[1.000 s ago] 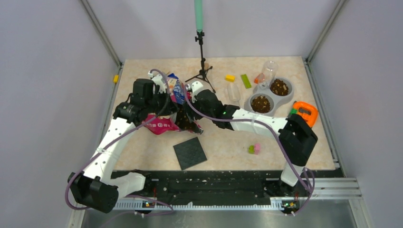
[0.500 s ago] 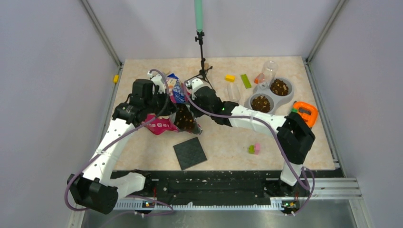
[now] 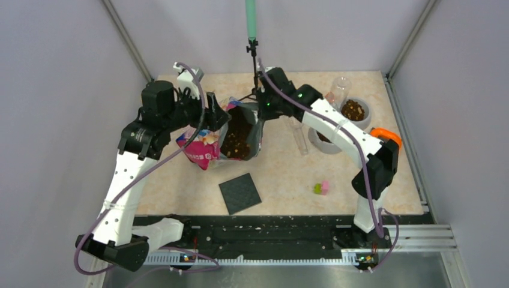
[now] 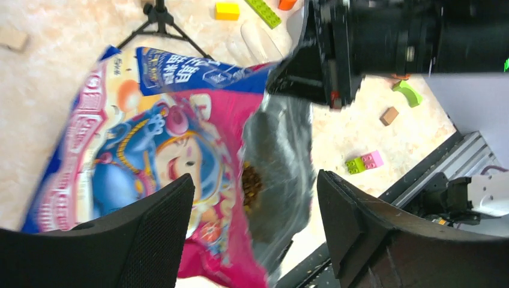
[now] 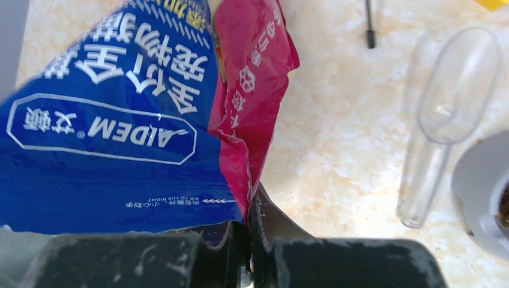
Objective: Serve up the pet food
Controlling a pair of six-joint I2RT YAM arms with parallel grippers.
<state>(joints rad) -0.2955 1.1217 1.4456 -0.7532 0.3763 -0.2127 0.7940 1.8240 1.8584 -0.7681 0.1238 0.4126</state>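
The glossy pink-and-blue bag (image 3: 204,149) hangs lifted by its rim, its mouth gaping and its lower end on the table. The pet food (image 3: 236,137) shows as brown kibble inside it. My right gripper (image 3: 259,111) is shut on the bag's torn top edge (image 5: 240,174), which is pinched flat between the jaws. Over the bag's left side, my left gripper (image 3: 215,119) stands open, its fingers (image 4: 150,240) wide apart above the bag (image 4: 150,150) and touching nothing. More kibble (image 3: 352,110) fills the grey double bowl (image 3: 364,119) at the back right, half hidden by my right arm.
A clear plastic scoop (image 3: 298,135) lies between the bag and the bowl. A black square mat (image 3: 240,193) and a green-and-pink block (image 3: 321,188) lie nearer the front. A tripod (image 3: 254,66) stands at the back. An orange object (image 3: 387,138) sits at the right edge.
My right gripper shut on the bag's rim and raised it toward the back, opening the mouth. My left gripper let go of the bag, opened and rose.
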